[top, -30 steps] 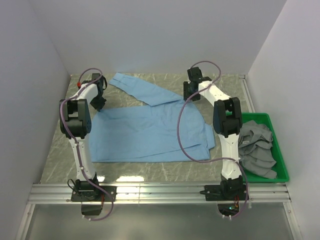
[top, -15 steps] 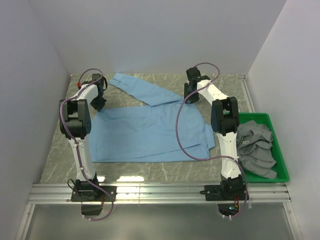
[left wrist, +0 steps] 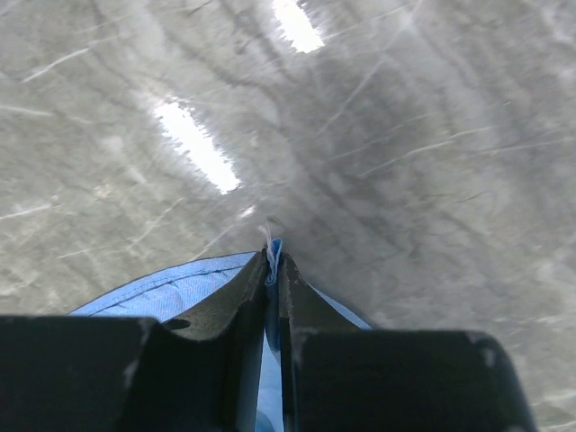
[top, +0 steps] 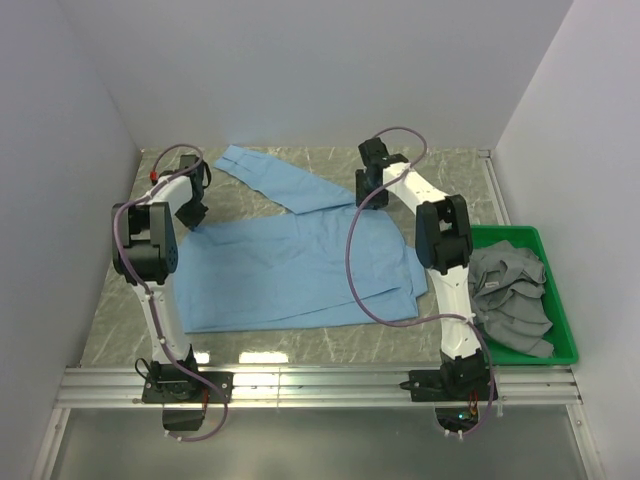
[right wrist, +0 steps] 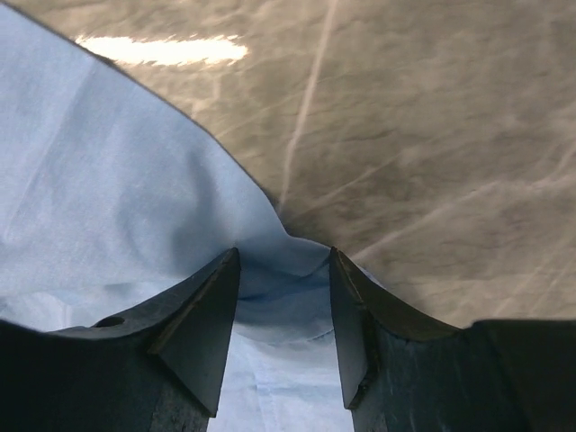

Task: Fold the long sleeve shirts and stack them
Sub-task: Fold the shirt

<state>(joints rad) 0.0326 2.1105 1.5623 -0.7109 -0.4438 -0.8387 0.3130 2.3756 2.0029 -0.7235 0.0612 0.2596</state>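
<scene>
Only the overhead view gave the full layout: the light blue shirt (top: 290,265) lay spread across the middle of the marble table (top: 300,345), with one sleeve (top: 272,177) angled off toward the back left. From above, neither set of fingers could be read; the wrist cameras settled that. The left wrist view showed the left gripper (left wrist: 273,261) pinched nearly closed on a thin edge of the blue cloth, a sliver of fabric poking out between the tips, bare marble beyond. The right wrist view showed the right gripper (right wrist: 282,258) with its fingers set well apart, straddling a soft fold of the shirt; cloth lay in the gap, but neither pad was seen pressing it. The left arm rose from its base at the near left edge and reached forward, elbow raised, wrist tipped down onto the shirt's far left corner. The right arm reached forward and leaned inward, its wrist down at the shirt's far edge, near where the sleeve joined the body; its cable (top: 352,270) looped over the shirt's right side. A green tray (top: 568,330) sat at the table's right side, just beside the right arm. It held a rumpled heap of gray cloth (top: 510,295), the pieces overlapping; how many could not be told.
</scene>
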